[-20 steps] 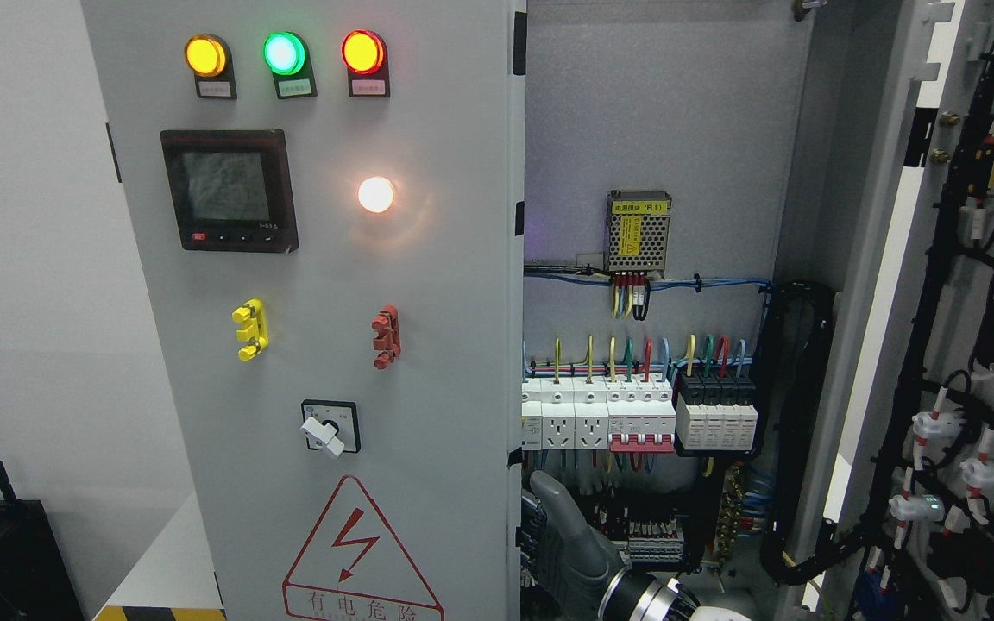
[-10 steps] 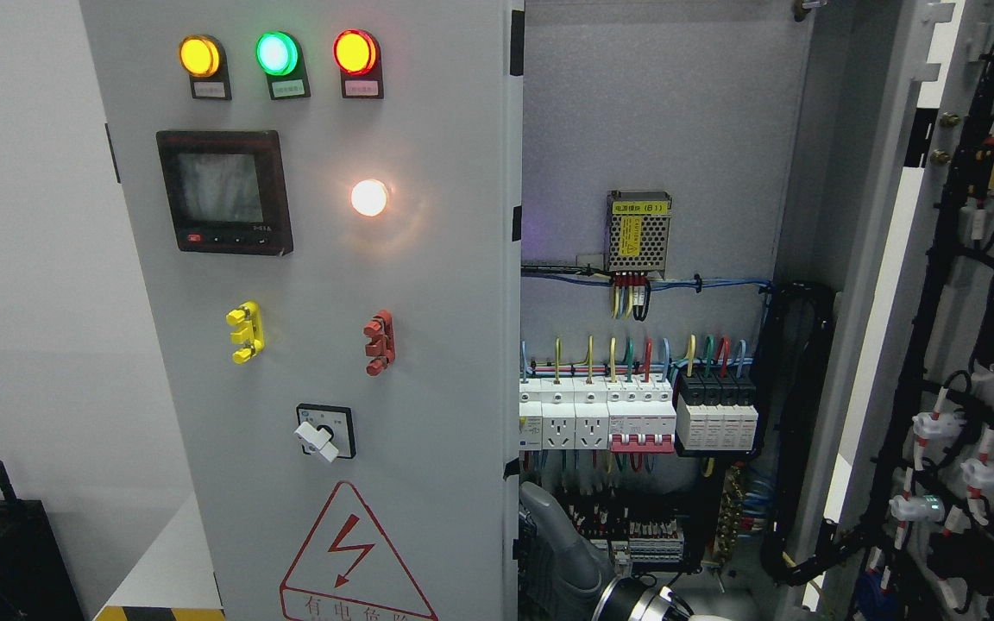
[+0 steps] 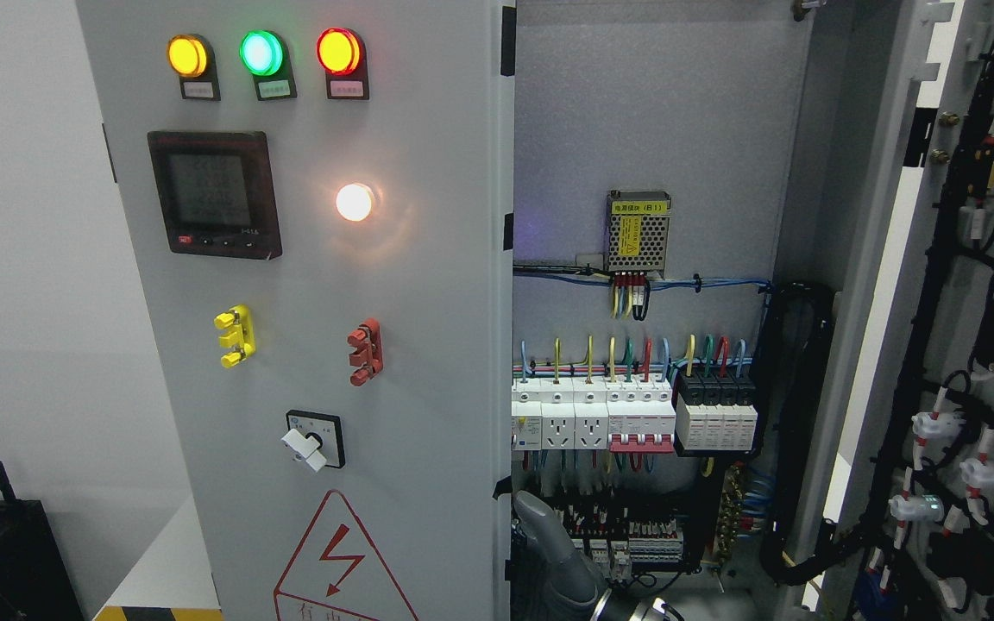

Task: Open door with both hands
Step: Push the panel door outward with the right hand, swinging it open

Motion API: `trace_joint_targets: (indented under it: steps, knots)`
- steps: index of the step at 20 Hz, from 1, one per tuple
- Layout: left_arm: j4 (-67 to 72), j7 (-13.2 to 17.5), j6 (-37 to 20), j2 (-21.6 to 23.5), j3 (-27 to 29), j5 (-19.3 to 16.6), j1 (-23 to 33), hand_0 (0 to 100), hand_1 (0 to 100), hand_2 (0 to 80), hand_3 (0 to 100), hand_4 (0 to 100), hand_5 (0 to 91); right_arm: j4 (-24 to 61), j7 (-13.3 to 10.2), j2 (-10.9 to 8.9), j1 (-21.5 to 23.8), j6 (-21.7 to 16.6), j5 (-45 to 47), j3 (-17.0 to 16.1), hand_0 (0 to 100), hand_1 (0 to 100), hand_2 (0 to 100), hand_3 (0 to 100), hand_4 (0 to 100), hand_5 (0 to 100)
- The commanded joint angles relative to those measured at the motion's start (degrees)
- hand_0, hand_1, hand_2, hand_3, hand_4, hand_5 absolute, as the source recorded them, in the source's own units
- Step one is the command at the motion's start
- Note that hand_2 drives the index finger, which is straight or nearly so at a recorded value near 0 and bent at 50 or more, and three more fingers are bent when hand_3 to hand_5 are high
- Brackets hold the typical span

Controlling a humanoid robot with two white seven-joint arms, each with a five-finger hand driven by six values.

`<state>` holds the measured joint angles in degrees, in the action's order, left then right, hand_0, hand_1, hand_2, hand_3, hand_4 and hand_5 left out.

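- Currently, the left door (image 3: pixel 316 345) of the cabinet is seen partly swung out, its panel filling the left half of the head view, with its free vertical edge (image 3: pixel 501 345) running top to bottom near the middle.
- One grey robot hand (image 3: pixel 549 552) is seen at the bottom edge, just right of that free edge and low on it; a single finger (image 3: pixel 531 517) points up and leftward toward the edge.
- The door's long axis is upright, and the edge lies immediately to the hand's left, so a sideways push against the edge or its inner face is judged to be what the coming move needs.
- Whether the finger actually touches the door cannot be told, nor can how far the hand is opened or whether anything is held: most of it is cut off by the frame.
- The arm's side of entry is not clear, so the hand is not named left or right; no second hand is visible.
- At the far right, the right door (image 3: pixel 980 345) already stands wide, its wired inner face showing.
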<state>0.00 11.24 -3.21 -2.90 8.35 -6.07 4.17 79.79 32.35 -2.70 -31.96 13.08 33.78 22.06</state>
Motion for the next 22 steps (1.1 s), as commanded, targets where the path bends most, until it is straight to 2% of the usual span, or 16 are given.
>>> trace_joint_targets:
  steps: [1, 22]
  knots:
    - [-1.67, 0.01, 0.04, 0.0, 0.0, 0.0, 0.05, 0, 0, 0.0, 0, 3, 0.0, 3.61, 0.26, -0.56, 1.37, 0.01, 1.73, 1.66, 11, 0, 0, 0, 0, 0]
    - [-1.67, 0.01, 0.04, 0.0, 0.0, 0.0, -0.04, 0, 0, 0.0, 0, 3, 0.0, 12.84, 0.52, -0.56, 6.21, 0.01, 3.05, 7.55, 11, 0, 0, 0, 0, 0]
